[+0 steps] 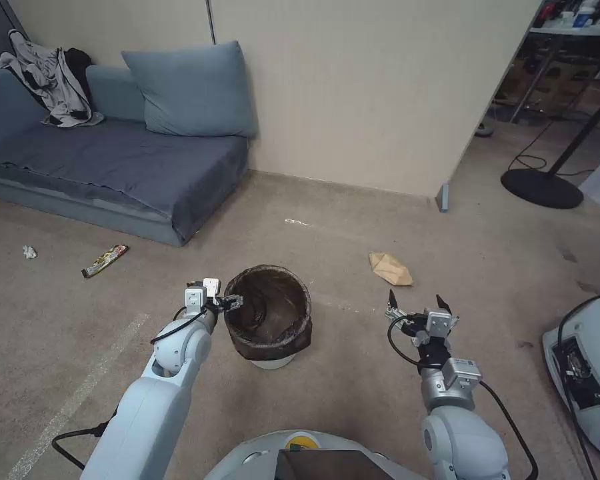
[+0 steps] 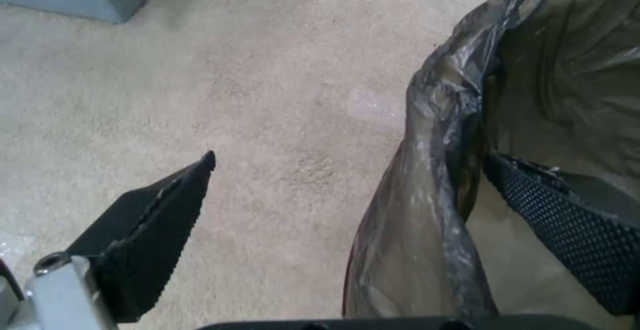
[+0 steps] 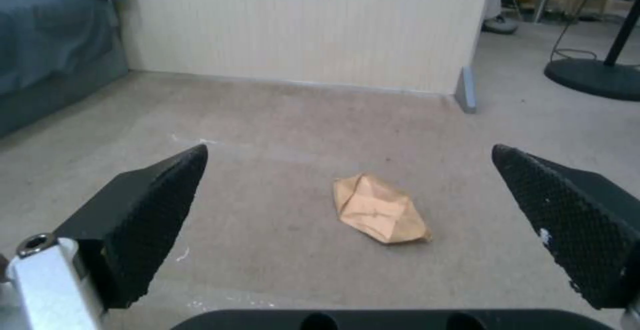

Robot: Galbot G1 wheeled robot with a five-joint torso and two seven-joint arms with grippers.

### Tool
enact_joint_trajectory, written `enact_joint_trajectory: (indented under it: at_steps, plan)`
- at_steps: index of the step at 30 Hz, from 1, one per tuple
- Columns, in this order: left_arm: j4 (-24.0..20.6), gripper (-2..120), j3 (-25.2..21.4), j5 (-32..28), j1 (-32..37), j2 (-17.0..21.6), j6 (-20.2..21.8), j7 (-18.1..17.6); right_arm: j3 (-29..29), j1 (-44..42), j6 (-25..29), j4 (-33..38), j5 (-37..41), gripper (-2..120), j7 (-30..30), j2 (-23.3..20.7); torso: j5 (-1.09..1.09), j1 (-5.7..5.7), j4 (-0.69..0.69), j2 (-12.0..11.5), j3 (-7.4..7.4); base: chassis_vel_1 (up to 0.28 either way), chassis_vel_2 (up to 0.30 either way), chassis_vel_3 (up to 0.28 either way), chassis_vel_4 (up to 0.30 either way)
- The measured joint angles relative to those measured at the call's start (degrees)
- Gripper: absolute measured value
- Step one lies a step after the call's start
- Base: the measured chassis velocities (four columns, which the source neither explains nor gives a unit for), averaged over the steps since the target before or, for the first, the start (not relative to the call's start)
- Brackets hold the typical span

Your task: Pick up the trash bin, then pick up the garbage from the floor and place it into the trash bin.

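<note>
Dark brown plastic lining, folded over the rim, marks the trash bin [image 1: 268, 320], which stands on the carpet [image 1: 353, 400] directly in front of the robot. The left gripper [image 1: 228, 303] is set astride the bin's near-left rim: in the left wrist view one finger [image 2: 567, 225] lies inside against the liner and the other [image 2: 157, 220] hangs outside over bare floor, so the jaws are spread wide and the rim is not yet clamped; this straddle is judged to be the set-up for lifting the bin by its edge. The right gripper [image 1: 417, 308] is held well above the floor and wide open, aimed at the crumpled tan paper bag [image 1: 391, 268], which lies just beyond it with clear carpet all around. Further litter, a snack wrapper [image 1: 105, 260] and a white paper wad [image 1: 29, 252], rests well to the left, near the edge of the blue sofa [image 1: 113, 167]. Open floor is left between bin and bag.
</note>
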Motion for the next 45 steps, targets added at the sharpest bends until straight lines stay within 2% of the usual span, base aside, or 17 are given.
enact_joint_trajectory:
  at_steps: [19, 28, 29, 36, 39, 45]
  plan:
    - [3.42, 100, 3.27, 4.49, -1.78, -0.54, -0.16, 1.60, -0.14, -0.23, 0.17, -0.03, -0.01, 100, 0.03, 0.00, 0.01, 0.00, 0.00, 0.00, 0.00, 0.000, 0.000, 0.000, 0.000]
    - [4.34, 100, 3.18, 4.67, -1.29, -0.83, -0.33, 2.94, -0.29, -0.21, 0.23, 0.05, 0.02, 100, 0.07, 0.00, 0.02, 0.00, -0.01, 0.00, -0.01, 0.000, 0.000, 0.000, 0.000]
    - [4.45, 100, 3.03, 4.68, -1.11, -0.83, -0.33, 3.04, -0.30, -0.20, 0.26, 0.05, 0.04, 100, 0.10, -0.01, 0.02, 0.00, 0.04, 0.00, 0.00, 0.000, 0.000, 0.000, 0.000]
    - [4.85, 100, 2.84, 4.75, -1.01, -0.70, -0.32, 3.30, -0.32, -0.02, 0.36, -0.17, 0.14, 100, 0.13, 0.00, 0.03, -0.01, 0.00, 0.01, -0.01, 0.000, 0.000, 0.000, 0.000]
    - [5.14, 97, 2.82, 4.83, -1.03, -0.74, -0.33, 3.31, -0.32, 0.02, 0.38, -0.26, 0.20, 100, 0.17, 0.00, 0.04, -0.01, 0.01, 0.01, -0.01, 0.000, 0.000, 0.000, 0.000]
    - [5.37, 79, 2.84, 5.06, -0.81, -0.98, -0.36, 3.30, -0.33, 0.09, 0.43, -0.41, 0.40, 100, 0.31, -0.01, 0.04, -0.01, 0.01, 0.01, -0.01, 0.000, 0.000, 0.000, 0.000]
